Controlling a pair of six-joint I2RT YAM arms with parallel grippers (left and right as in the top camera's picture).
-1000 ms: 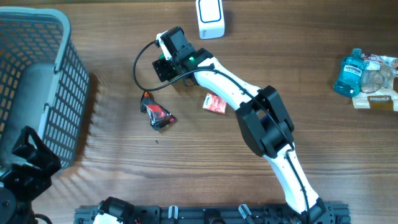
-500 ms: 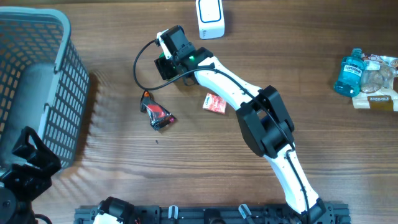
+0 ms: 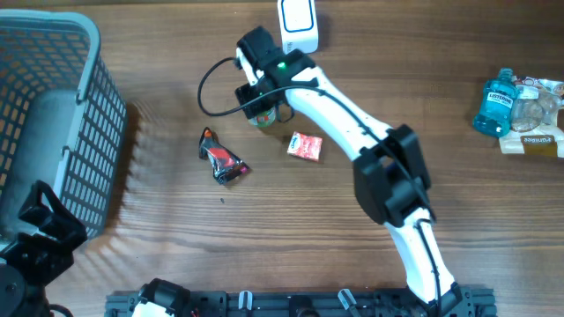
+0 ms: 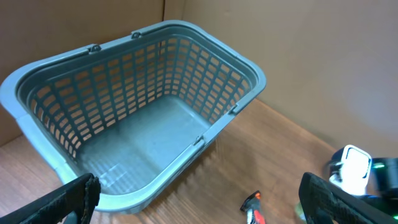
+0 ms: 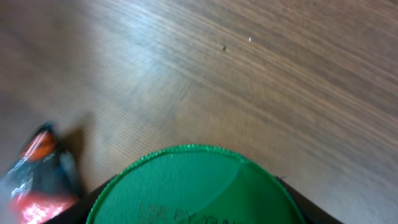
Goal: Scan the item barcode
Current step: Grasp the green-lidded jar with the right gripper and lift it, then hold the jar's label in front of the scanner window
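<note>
Gripping the green-lidded tub (image 5: 188, 183) by its sides, your right gripper (image 3: 263, 107) holds it near the white scanner (image 3: 298, 25); your left gripper (image 4: 199, 200) stands spread wide beside the grey basket (image 4: 186, 68).

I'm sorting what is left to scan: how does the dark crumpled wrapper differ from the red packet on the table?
The dark wrapper is crumpled and elongated, black and red with an orange tip; the red packet is flat, rectangular and lighter. The dark wrapper lies further left, alone; the red packet lies nearer the green-lidded item in the right pincer. Both rest on the wooden table, untouched.
</note>
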